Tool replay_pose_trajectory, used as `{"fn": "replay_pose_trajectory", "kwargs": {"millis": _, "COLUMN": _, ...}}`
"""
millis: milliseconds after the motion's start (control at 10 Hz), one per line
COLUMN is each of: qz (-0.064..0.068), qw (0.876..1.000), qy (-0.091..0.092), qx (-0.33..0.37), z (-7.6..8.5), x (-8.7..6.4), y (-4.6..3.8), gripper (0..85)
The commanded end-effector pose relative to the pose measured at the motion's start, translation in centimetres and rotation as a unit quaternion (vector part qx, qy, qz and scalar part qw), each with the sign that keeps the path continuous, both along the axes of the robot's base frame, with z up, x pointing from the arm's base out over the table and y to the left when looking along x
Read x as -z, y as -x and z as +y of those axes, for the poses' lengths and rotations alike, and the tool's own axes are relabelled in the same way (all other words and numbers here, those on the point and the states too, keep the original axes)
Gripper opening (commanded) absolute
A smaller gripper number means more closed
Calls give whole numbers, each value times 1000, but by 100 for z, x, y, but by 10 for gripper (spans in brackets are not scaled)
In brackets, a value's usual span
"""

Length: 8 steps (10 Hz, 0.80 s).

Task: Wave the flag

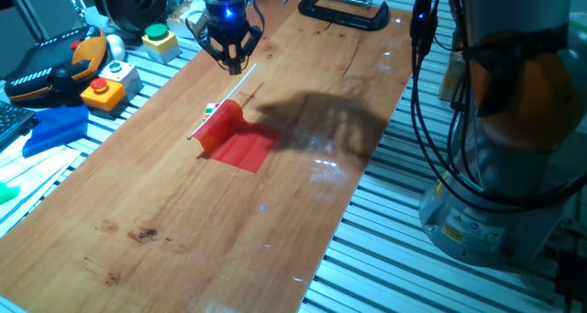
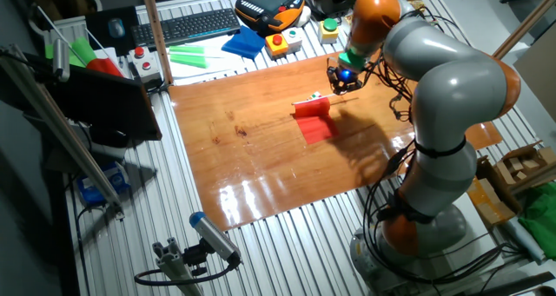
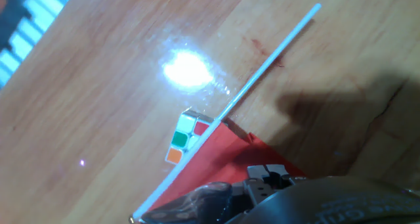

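Wooden, glossy and reddish-brown, the long worktop board lies on a slatted metal bench, and most of its surface shows bare wood on every side of the task's thing. A black clamp grips its far edge, while a blue cloth and yellow button boxes sit off the board along one long side.

Near the middle of the board lies the flag: a small plain red cloth rectangle, flat on the wood with its stick-side edge humped up, fixed to a thin white stick whose bare end juts out beyond the cloth. A small multicoloured puzzle cube sits touching the stick.

The black two-finger end effector, lit blue, hangs well above the flag, fingers shut and pinching nothing.
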<state>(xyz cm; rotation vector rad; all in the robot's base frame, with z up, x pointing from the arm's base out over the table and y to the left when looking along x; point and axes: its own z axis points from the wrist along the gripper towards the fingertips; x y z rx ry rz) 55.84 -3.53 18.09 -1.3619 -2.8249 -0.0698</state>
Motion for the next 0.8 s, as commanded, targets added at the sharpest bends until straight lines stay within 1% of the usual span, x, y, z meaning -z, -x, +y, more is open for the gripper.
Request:
{"fn": "replay_pose_trajectory", "kwargs": {"millis": 0, "qz": -2, "qw": 1000, "qy": 0, "qx": 17, "z": -16, "x": 23, "y": -9, "gripper": 7}}
{"fn": "replay_pose_trajectory", "kwargs": {"millis": 200, "qz": -8, "qw": 999, "qy": -4, "qx": 36, "z": -81, "x": 134, "y": -65, "gripper": 7}}
{"fn": "replay_pose_trajectory", "kwargs": {"millis": 400, "qz": -12, "qw": 998, "qy": -4, "qx": 54, "z": -114, "x": 210, "y": -121, "gripper": 7}}
{"fn": "replay_pose_trajectory", "kwargs": {"millis": 500, "qz": -14, "qw": 997, "qy": 3, "qx": 75, "z": -133, "x": 252, "y": -160, "gripper": 7}}
{"fn": "replay_pose_trajectory", "kwargs": {"millis": 700, "qz": -18, "qw": 994, "qy": 16, "qx": 108, "z": -157, "x": 314, "y": -210, "gripper": 7}}
